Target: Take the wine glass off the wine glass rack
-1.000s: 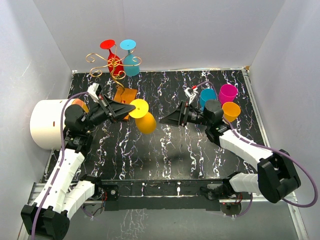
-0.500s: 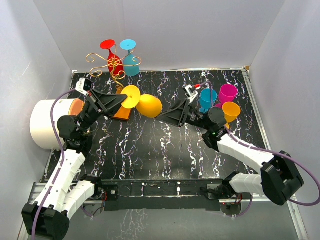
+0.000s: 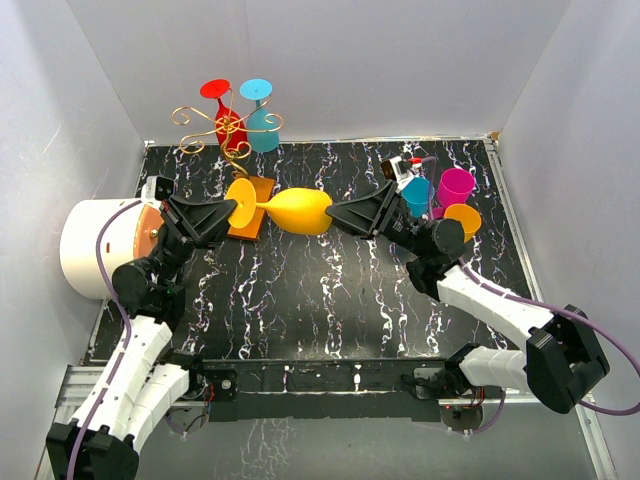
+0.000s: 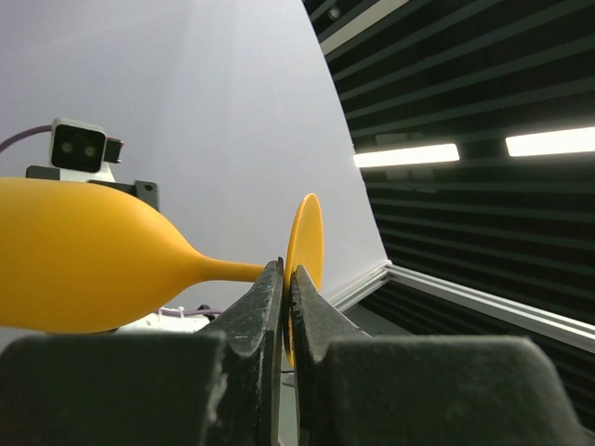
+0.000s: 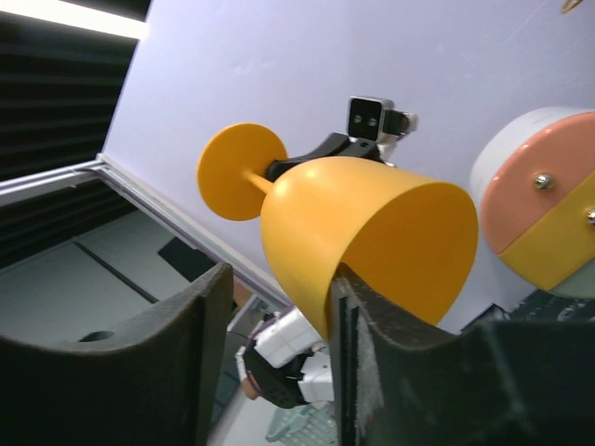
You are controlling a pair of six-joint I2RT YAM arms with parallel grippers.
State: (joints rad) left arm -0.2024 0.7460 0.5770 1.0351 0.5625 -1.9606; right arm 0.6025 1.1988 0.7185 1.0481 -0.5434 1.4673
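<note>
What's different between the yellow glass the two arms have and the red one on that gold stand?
The yellow wine glass lies sideways in mid-air, off the wine glass rack; the red glass hangs upside down on it, foot up. The left gripper is shut on the yellow one's foot and the right gripper has its open fingers astride the rim; no gripper touches the red glass. Both are opaque stemmed glasses of similar shape.

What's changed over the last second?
The left gripper swung the yellow wine glass farther back and level. The right gripper advanced to its bowl, jaws narrowing around the rim. Unchanged: left grip, wine glass rack, its red glass and blue glass.
</note>
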